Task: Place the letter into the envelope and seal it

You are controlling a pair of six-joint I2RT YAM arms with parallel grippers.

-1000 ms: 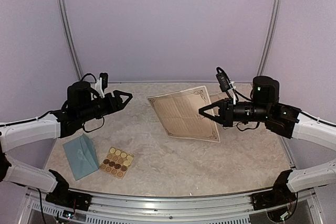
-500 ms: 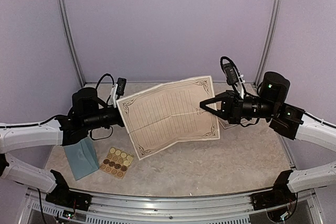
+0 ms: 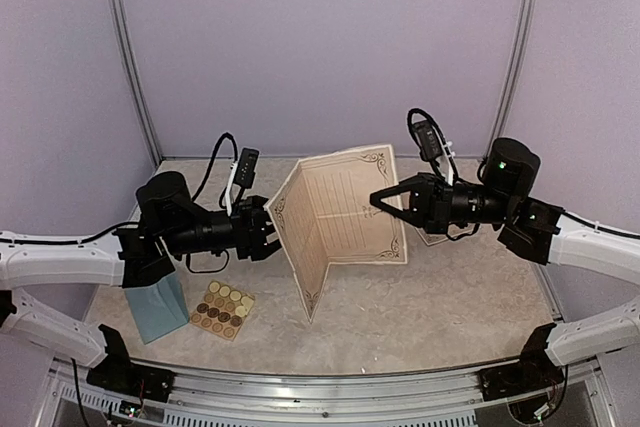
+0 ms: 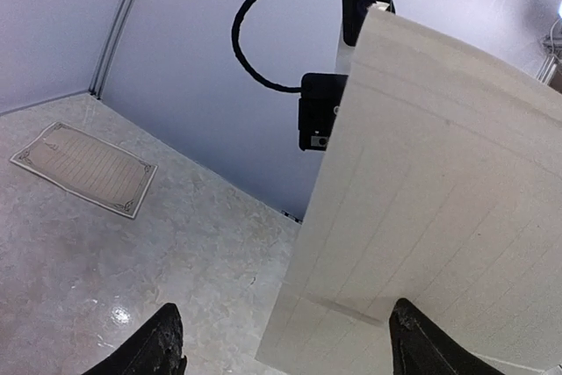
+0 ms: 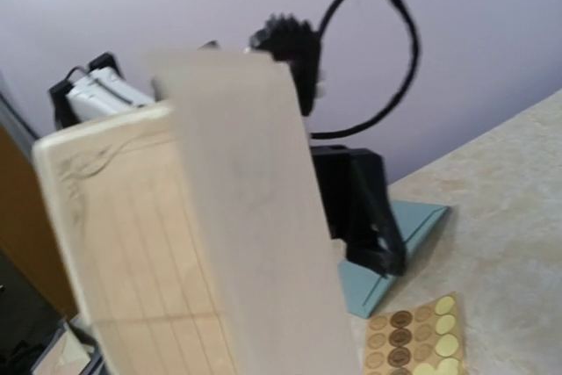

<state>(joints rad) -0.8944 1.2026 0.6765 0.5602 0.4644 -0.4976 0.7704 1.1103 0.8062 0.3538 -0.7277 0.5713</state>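
Judging by how things lie, the task is at an early stage: nothing is in the envelope (image 3: 155, 312), and finishing the fold, inserting and sealing are all left to do.

The envelope lies flat at the near left of the tabletop (image 3: 430, 307), partly under the left arm. It is teal-blue matte paper with crisp straight edges. Just beside it to the right sits a tan sheet of stickers (image 3: 224, 309), carrying rows of small round discs in pale and dark brown, presumably meant for the seal.

Farther in, the letter (image 3: 335, 212) stands off the tabletop between the two arms. It is a cream sheet with ruled lines and dark ornamental corners, bent along one sharp upright crease into a V. The paper looks light yet stiff enough to hold the fold. Whether its lowest corner touches the tabletop I cannot tell.

The left end effector (image 3: 262, 230) sits at the letter's left panel. In its wrist view the dark fingers (image 4: 162, 344) are spread wide, so it looks open, with nothing gripped. The right end effector (image 3: 378, 196) meets the right panel, and its jaws seem drawn together on the edge. Its own camera shows blurred paper up close, with the envelope and stickers beyond.

Beyond, a second cream sheet (image 4: 83, 180) lies flat on the mottled, stone-like tabletop, before a plain lilac wall.
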